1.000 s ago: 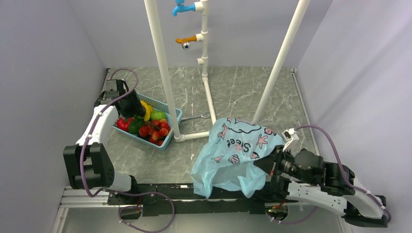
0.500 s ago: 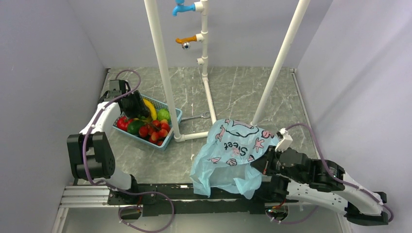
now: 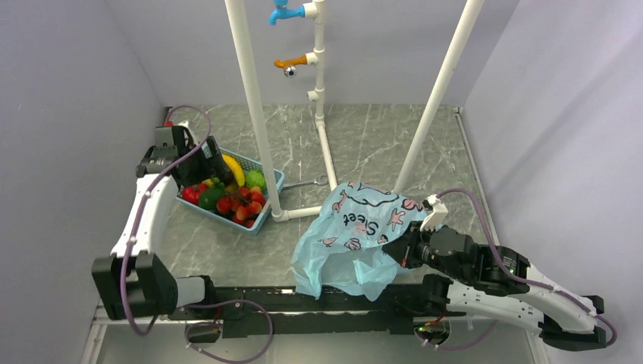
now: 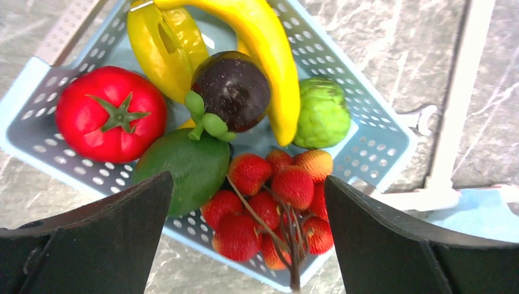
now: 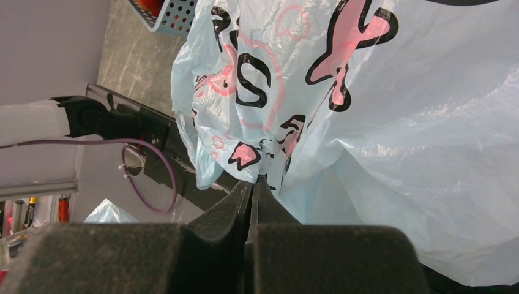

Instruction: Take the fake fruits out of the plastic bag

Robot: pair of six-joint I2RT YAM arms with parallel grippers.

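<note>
The fake fruits lie in a blue perforated basket (image 3: 267,215): a large red one (image 4: 113,119), a dark green one (image 4: 183,168), a dark brown one (image 4: 232,89) and a bunch of small red pieces (image 4: 275,196). My left gripper (image 3: 210,163) hovers over the basket, open and empty, also in the left wrist view (image 4: 248,179). The light-blue plastic bag (image 3: 356,235) with "Sweet" lettering lies crumpled at front centre. My right gripper (image 3: 402,252) is shut on a fold of the plastic bag (image 5: 398,122), seen in the right wrist view (image 5: 254,179). The bag's inside is hidden.
Yellow bananas (image 4: 269,55), a yellow fruit (image 4: 165,43) and a light green fruit (image 4: 322,113) share the basket. White pipe posts (image 3: 254,106) stand beside the basket and behind the bag. A metal tool (image 3: 307,183) lies mid-table. The black rail (image 3: 258,297) runs along the near edge.
My right gripper has hardly moved with the bag. My left gripper has opened wider over the basket's far left side.
</note>
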